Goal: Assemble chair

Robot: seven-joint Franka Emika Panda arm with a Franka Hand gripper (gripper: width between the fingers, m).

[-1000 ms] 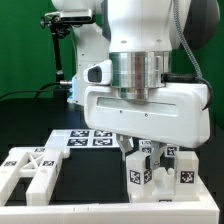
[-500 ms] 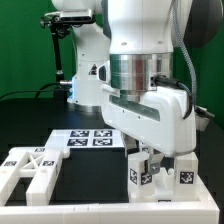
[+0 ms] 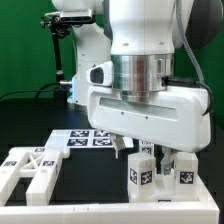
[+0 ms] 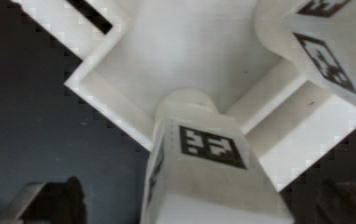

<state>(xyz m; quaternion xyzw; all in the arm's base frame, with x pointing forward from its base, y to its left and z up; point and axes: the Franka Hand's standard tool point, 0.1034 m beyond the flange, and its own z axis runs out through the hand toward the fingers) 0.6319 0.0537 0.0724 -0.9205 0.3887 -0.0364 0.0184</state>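
Jaws stand apart, holding nothing. Cross-braced frame (image 3: 30, 170) lies at exterior view's left, well apart. Gripper (image 3: 143, 151) hangs directly over tagged upright chair post (image 3: 140, 178), long axis vertical. Wrist view shows it centred between fingertips (image 4: 50, 200). Second tagged block (image 3: 186, 172) stands just beside, rightward.

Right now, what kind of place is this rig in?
Likely a robotics lab bench: green backdrop behind a black table, the marker board lying on it, and white tagged chair parts.
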